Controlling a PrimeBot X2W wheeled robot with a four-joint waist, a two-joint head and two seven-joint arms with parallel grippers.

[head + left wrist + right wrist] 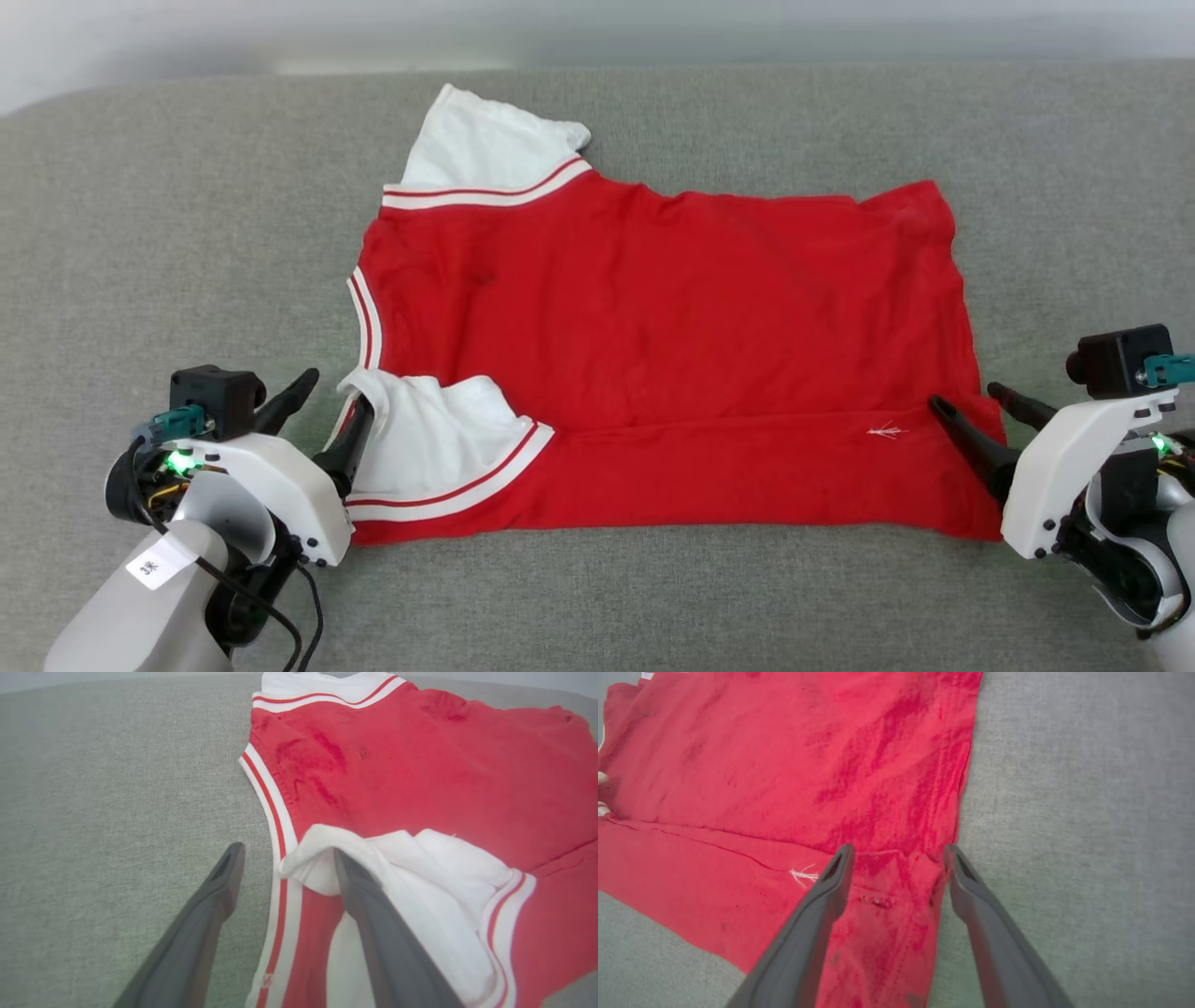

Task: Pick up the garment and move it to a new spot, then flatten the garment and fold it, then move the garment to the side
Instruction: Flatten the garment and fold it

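The red garment [653, 327] lies spread on the grey surface, plain red face up, collar to the left and hem to the right. Its near strip is folded over onto the body. One white sleeve [485, 145] sticks out at the back; the other white sleeve [429, 434] is folded in at the near left. My left gripper [333, 394] stands open at the collar edge, one finger [373, 914] over that sleeve [444, 872], the other over the grey surface. My right gripper [969, 399] is open, straddling the garment's [808, 774] near right hem corner.
The grey upholstered surface [168, 233] runs all round the garment, with wide room to the left, right and front. A pale wall [597, 28] rises behind its far edge. A small white thread tuft [885, 431] lies on the folded strip.
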